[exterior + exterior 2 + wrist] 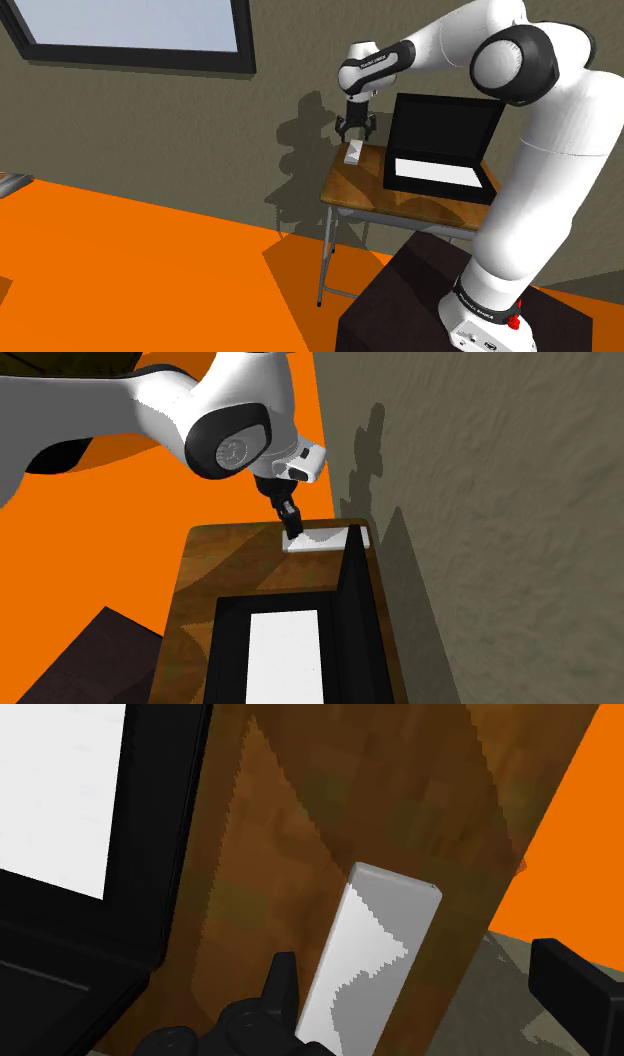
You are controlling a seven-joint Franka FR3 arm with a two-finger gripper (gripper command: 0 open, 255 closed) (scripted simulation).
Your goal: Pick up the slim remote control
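The slim remote control (370, 954) is lying flat on the table (200, 577). It is a plain white, smooth, narrow slab with squared ends and crisp long edges. It is sitting in the corner of the table nearest the wall (500, 502), at the end away from the stand (400, 300), with its long side running along the table's short end edge.

The gripper (415, 966) is hanging just above it with its matte black fingers (283, 989) standing wide apart. The remote is lying between them, much nearer one finger than the other, and neither finger is clasping it.

The table's top is showing a brown wood grain with mottled darker streaks and is resting on thin grey metal legs.

A black laptop (440, 150) is standing open on the rest of the top, its lid upright and a flat white panel on its base. A bare strip of wood is separating it from the remote.

Beyond the table's end edge the orange floor (120, 260) is lying open, while the rough grey-brown wall is running close along the long edge beside the remote.
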